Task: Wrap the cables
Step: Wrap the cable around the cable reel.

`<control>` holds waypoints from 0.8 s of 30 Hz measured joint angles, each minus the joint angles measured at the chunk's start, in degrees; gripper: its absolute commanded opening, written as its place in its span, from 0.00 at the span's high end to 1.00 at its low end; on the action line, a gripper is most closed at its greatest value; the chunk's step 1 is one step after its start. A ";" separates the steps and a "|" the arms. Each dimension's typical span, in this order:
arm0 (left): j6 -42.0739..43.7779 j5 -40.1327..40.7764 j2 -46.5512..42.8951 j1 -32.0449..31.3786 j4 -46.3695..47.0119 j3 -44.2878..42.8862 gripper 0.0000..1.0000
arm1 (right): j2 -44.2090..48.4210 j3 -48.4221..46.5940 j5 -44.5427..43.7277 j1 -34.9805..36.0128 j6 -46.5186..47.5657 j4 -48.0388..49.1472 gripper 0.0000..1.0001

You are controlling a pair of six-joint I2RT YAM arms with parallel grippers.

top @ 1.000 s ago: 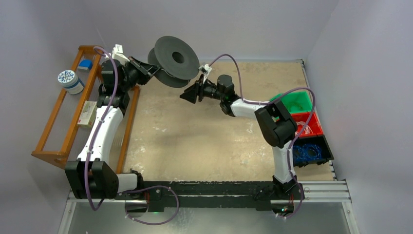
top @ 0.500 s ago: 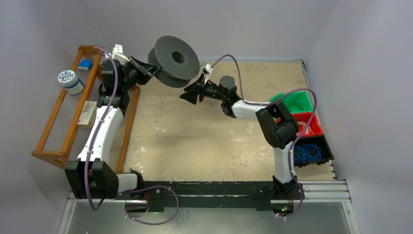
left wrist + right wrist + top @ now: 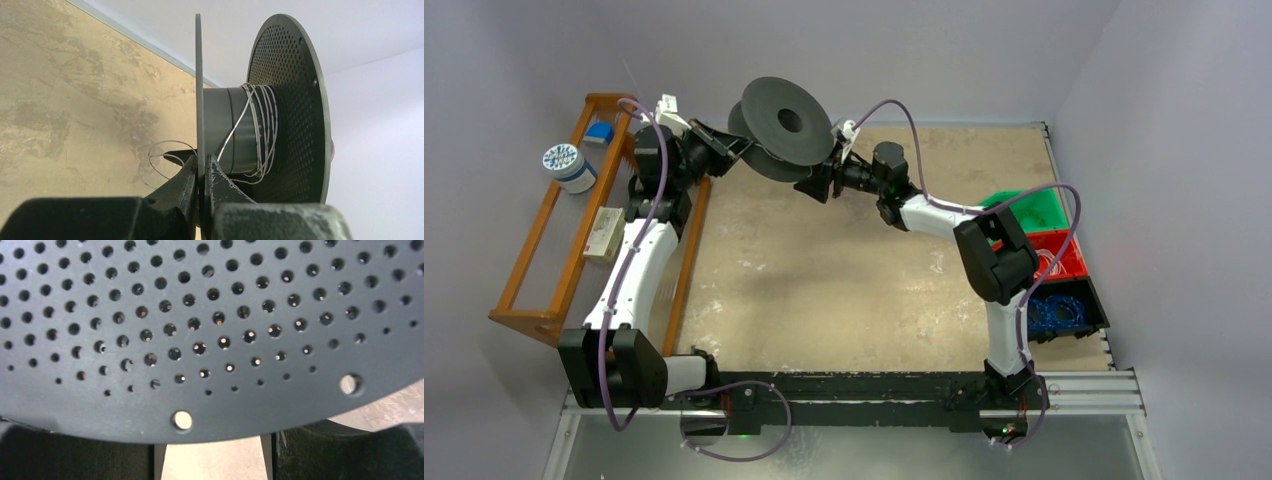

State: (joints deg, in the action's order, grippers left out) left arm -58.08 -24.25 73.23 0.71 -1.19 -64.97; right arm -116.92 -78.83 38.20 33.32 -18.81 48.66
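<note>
Soft, even light is falling from above in the overhead view, making the table (image 3: 844, 290) evenly bright with only faint, diffuse shadows on it. At the left wrist the pale wall (image 3: 370, 100) is glowing white behind the reel (image 3: 295, 125), the cable (image 3: 257, 125) is reading crisp, and the left gripper (image 3: 202, 165) is blurring into black at the bottom edge. At the right wrist the reel's perforated face is sitting in dull shade, light is glinting through its holes, and the black bottom corners, probably the right gripper's fingers (image 3: 70, 455), are lying out of focus.
</note>
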 measured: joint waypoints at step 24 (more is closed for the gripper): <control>-0.94 -0.20 -0.07 0.02 1.09 0.00 1.00 | 0.00 1.14 5.33 -1.53 -4.07 6.82 0.95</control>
State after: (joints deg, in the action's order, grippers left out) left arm -59.02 -24.45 73.17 0.73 -0.10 -64.97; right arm -116.92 -77.69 43.53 31.79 -22.87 55.48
